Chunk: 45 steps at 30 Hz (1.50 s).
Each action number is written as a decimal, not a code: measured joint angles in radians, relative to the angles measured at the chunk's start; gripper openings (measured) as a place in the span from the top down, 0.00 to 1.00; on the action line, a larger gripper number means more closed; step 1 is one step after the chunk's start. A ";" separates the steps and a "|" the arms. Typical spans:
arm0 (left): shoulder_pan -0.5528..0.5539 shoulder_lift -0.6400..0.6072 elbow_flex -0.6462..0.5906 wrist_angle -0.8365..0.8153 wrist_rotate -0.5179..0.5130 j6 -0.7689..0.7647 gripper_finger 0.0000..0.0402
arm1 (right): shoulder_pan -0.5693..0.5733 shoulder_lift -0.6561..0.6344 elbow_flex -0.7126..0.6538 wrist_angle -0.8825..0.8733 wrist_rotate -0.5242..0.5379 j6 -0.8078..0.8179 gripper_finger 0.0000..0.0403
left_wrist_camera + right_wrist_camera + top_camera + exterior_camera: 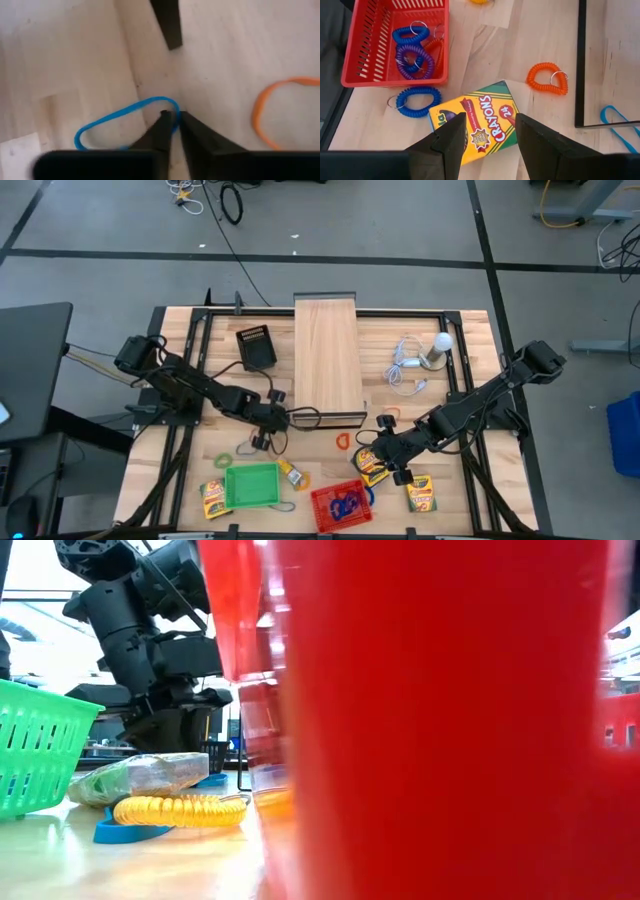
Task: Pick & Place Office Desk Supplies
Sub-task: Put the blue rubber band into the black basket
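The long pale wooden box (328, 358) is lying along the middle of the table (470, 330), with the white bulb (441, 343) and its coiled cable sitting to its right at the far side and a dark box (257, 347) to its left. At the near edge the green basket (251, 485) is sitting left of the red basket (340, 505), which is holding blue, purple and red coiled loops (412, 50). The right gripper (487, 127) is hovering with its fingers spread apart on either side of a yellow-and-green crayon box (480, 122), just right of the red basket; whether they are touching it cannot be told. A second crayon box (421, 493) is lying to its right and a third (212, 498) left of the green basket. A blue coiled loop (415, 100) is lying just outside the red basket and an orange coiled loop (546, 78) farther off. The left gripper (172, 122) is down on the table near the wooden box's near-left corner, its fingers clenched on a thin blue loop (120, 120), with a thin orange loop (277, 110) lying apart from it.
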 joint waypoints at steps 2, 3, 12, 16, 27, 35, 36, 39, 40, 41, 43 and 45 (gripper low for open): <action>-0.001 0.000 0.000 -0.004 0.004 -0.010 0.98 | 0.000 0.000 0.000 0.000 0.000 0.000 0.56; -0.005 0.000 0.000 -0.006 0.007 -0.012 0.98 | 0.000 0.000 0.000 0.000 0.000 -0.001 0.56; -0.062 -0.054 -0.006 -0.076 -0.087 -0.131 0.99 | 0.000 0.000 0.000 0.000 0.000 0.000 0.56; -0.096 -0.105 -0.005 -0.111 -0.150 -0.205 0.99 | 0.000 0.000 0.000 0.001 0.000 0.000 0.56; -0.142 -0.287 -0.005 -0.070 -0.224 -0.268 1.00 | 0.001 0.000 0.000 0.106 0.000 -0.059 0.56; -0.096 -0.472 -0.010 -0.006 -0.233 -0.177 1.00 | 0.006 0.000 0.000 0.186 -0.001 -0.132 0.56; -0.080 -0.496 -0.016 -0.006 -0.240 -0.177 1.00 | 0.006 0.000 0.000 0.186 -0.001 -0.136 0.56; -0.021 -0.557 -0.036 -0.012 -0.268 -0.178 1.00 | 0.006 0.000 0.000 0.187 -0.001 -0.141 0.56; 0.004 -0.576 -0.044 -0.008 -0.278 -0.178 1.00 | 0.006 0.000 0.000 0.189 -0.001 -0.142 0.56; 0.030 -0.595 -0.054 -0.008 -0.285 -0.178 1.00 | 0.006 0.000 0.000 0.192 -0.001 -0.143 0.56; 0.087 -0.624 -0.074 -0.008 -0.295 -0.181 1.00 | 0.006 0.000 0.000 0.193 -0.001 -0.149 0.56; 0.147 -0.645 -0.094 -0.010 -0.311 -0.188 1.00 | 0.006 0.000 0.000 0.194 -0.001 -0.152 0.56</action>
